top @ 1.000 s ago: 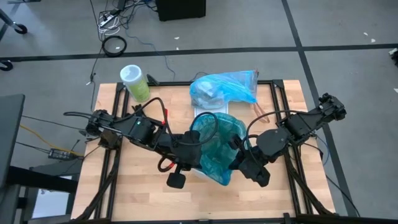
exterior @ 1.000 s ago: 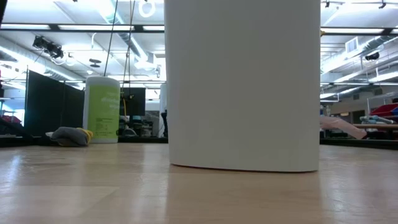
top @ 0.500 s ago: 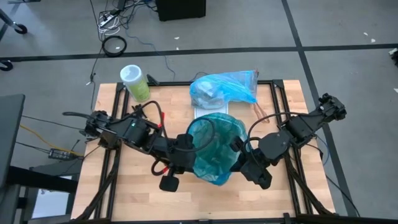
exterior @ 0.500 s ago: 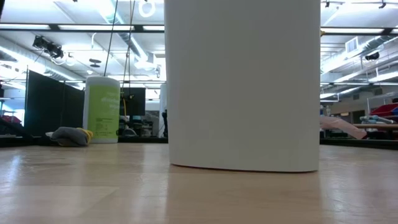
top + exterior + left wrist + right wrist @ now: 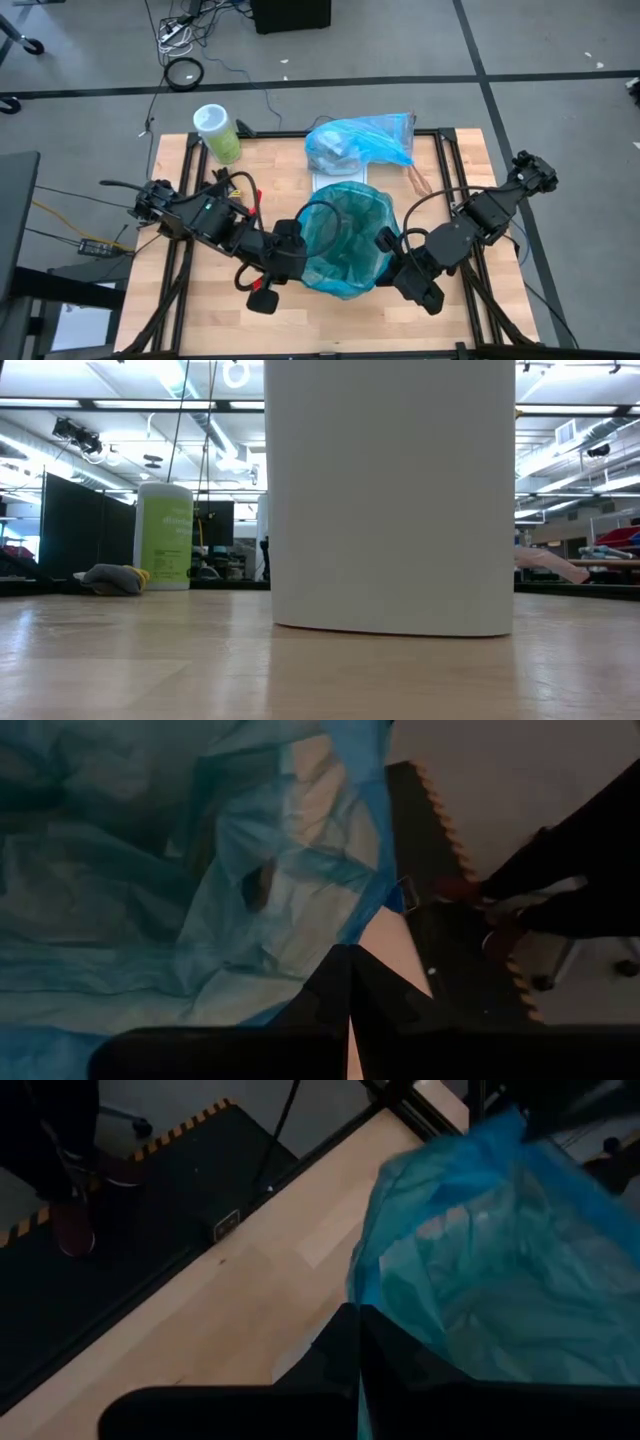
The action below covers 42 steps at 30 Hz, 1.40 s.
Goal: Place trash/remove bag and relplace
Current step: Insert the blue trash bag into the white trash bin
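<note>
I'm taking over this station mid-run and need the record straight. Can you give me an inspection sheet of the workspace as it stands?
Surface: wooden table, bare at the near edge.
Job's things: tied light-blue bag at the far edge, white scraps inside; teal-green bag stretched open at centre over the white bin.
Clutter: green canister, far left corner.
Grippers: left tool and right tool each shut on the teal-green bag's rim, opposite sides.
Cables: loops along both arms; loose cords on the floor.
Surroundings: grey floor, dark box beyond the table.
</note>
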### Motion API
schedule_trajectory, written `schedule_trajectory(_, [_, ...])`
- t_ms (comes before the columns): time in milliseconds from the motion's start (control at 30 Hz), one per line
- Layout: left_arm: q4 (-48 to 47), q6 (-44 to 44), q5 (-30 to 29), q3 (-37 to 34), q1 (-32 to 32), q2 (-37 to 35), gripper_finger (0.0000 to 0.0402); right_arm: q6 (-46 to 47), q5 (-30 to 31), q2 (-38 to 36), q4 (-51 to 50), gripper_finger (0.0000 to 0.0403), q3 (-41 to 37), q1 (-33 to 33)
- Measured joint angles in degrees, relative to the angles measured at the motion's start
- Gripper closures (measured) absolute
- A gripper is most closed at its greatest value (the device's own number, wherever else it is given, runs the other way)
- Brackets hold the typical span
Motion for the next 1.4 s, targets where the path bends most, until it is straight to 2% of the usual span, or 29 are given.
schedule_trajectory(367, [-0.6,-3.0,-3.4,-0.1,-1.6,0.1,0.0392,1.6,4.5,0.0,0.6,0.0403,-0.7,3.0])
schedule_trajectory(733, [-1.4,-3.1,-6.5,-0.3,-3.1,1.0,0.0392,5.4,4.2,1.2,2.4,0.0403,-6.7,3.0])
schedule_trajectory(1200, [0.0,-3.2,-10.0,-11.4,-3.5,1.0,0.0392,5.5,4.8,1.9,2.8,0.0403,-7.0,3.3])
schedule_trajectory(1400, [1.9,-2.7,-16.1,-12.0,-3.6,1.0,0.0392,5.4,6.1,1.9,2.5,0.0403,-7.2,3.3])
